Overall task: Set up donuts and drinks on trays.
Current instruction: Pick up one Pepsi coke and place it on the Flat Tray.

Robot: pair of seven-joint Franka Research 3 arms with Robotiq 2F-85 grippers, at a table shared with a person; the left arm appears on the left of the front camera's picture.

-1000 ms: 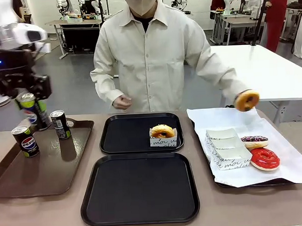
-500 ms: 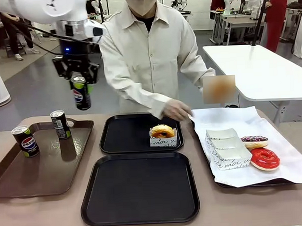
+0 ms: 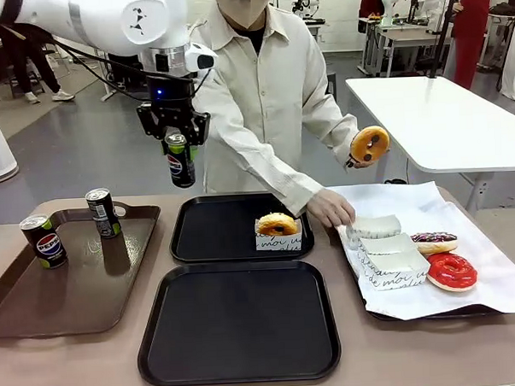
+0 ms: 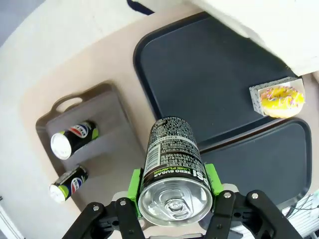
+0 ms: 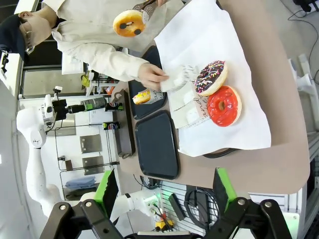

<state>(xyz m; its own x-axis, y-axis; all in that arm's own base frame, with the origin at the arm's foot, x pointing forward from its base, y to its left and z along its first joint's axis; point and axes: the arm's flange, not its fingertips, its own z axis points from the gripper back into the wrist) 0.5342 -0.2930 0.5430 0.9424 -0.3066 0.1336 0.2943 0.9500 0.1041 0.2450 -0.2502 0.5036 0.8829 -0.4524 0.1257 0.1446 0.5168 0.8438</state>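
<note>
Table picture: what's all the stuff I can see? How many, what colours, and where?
black trays: 2, matte black, table middle, far one and near one
brown tray: 1, brown, table's left side
paper-lined tray: 1, white paper, table's right side
soda cans: 3, dark with silver tops; two stand on the brown tray, third can up in the air
donuts: 4; sleeved one on the far black tray, chocolate and red on the paper, golden one held up by the person
paper sleeves: small stack, white, on the paper
person's hand: 1, on the top sleeve
left gripper: clamped on the third can
right gripper: open, high above the table
</note>
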